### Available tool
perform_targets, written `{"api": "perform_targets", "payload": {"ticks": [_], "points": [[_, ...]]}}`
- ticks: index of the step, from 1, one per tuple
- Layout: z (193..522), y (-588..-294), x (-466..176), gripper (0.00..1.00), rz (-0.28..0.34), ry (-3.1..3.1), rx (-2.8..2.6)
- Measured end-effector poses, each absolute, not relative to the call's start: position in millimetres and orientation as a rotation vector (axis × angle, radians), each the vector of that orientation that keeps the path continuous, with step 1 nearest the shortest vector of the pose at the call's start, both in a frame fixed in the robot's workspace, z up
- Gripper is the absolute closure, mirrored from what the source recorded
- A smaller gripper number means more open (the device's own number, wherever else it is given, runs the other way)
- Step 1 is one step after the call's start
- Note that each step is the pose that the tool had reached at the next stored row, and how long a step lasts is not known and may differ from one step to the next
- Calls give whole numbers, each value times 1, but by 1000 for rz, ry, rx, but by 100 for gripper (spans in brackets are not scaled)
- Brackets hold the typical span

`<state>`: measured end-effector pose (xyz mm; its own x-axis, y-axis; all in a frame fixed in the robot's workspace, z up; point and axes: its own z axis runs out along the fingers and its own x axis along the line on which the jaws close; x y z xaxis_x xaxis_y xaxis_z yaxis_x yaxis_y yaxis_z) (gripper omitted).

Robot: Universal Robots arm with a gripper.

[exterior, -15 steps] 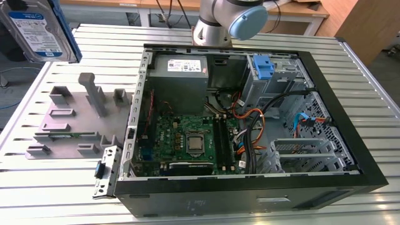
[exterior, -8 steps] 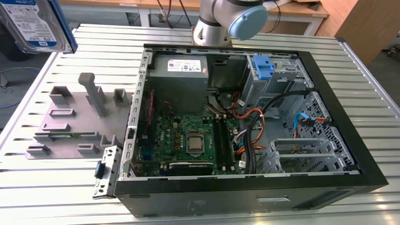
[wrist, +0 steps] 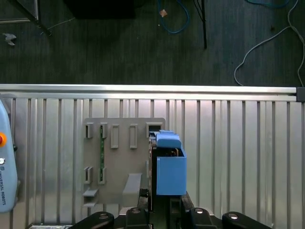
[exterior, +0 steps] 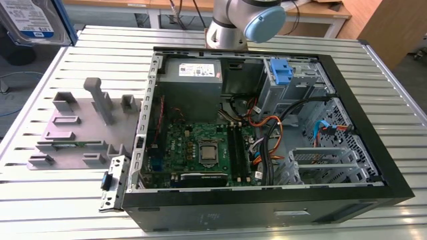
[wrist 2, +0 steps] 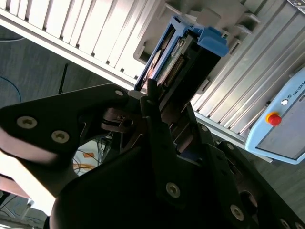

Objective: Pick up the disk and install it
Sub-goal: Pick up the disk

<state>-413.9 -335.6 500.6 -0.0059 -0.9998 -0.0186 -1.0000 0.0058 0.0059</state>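
The disk (exterior: 30, 20) hangs in the air at the exterior view's top left, beyond the table's far corner, its silver face and white-and-blue label turned to the camera. In both wrist views my gripper (wrist 2: 171, 102) is shut on it. The black fingers (wrist 2: 151, 95) clamp its upper end, and the blue carrier frame (wrist 2: 209, 38) sticks out past them. In the first wrist view the disk (wrist: 169, 167) shows edge-on in front of the grey fixture plate's right edge, with the gripper (wrist: 162, 212) at the bottom of the picture.
An open computer case (exterior: 393, 165) lies on the slatted table (exterior: 67, 215), with a drive cage and blue latch (exterior: 283, 72), a grey power supply (exterior: 192, 72), a motherboard and cables. The grey fixture plate (exterior: 80, 130) sits on the exterior view's left. A teach pendant (wrist 2: 281, 124) rests nearby.
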Motion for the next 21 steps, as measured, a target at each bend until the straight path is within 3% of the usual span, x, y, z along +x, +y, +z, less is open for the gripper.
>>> {"api": "perform_targets", "payload": {"ticks": [21], "points": [[501, -336, -372, 65, 27, 2221, -2208]]}}
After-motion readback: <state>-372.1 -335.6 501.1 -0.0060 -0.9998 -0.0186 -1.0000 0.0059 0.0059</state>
